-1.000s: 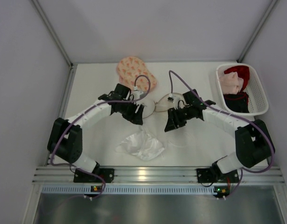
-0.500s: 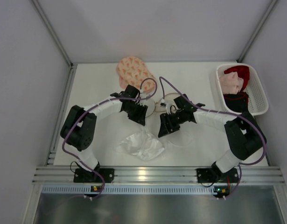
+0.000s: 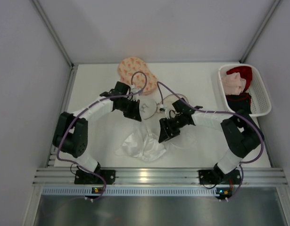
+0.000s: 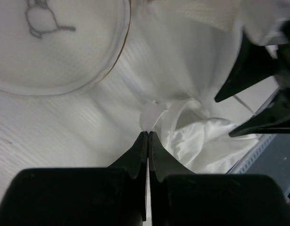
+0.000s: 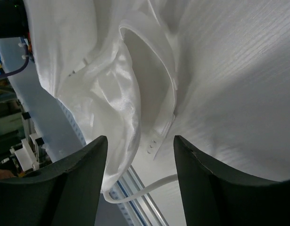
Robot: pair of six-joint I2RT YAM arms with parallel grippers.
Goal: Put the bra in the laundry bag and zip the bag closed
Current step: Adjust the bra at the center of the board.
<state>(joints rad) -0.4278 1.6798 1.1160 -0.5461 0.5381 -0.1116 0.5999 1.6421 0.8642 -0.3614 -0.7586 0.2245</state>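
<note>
The white satin bra (image 3: 142,146) lies crumpled on the table near the front edge, and it also shows as the bra (image 5: 111,94) in the right wrist view. The round white mesh laundry bag (image 3: 147,107) (image 4: 50,47) lies behind it, between the arms. My left gripper (image 3: 135,113) (image 4: 148,134) is shut, its tips pinching the end of a thin white bra strap (image 4: 175,110). My right gripper (image 3: 163,134) (image 5: 140,155) stands open just above the bra's right edge, with nothing between its fingers.
A pink patterned cloth item (image 3: 135,73) lies at the back of the table. A white basket (image 3: 258,89) with red and pink garments stands at the back right. The right arm's black fingers (image 4: 258,70) reach into the left wrist view.
My left gripper has closed and shifted back to the left beside the laundry bag. My right gripper has moved down toward the bra and opened a little wider.
</note>
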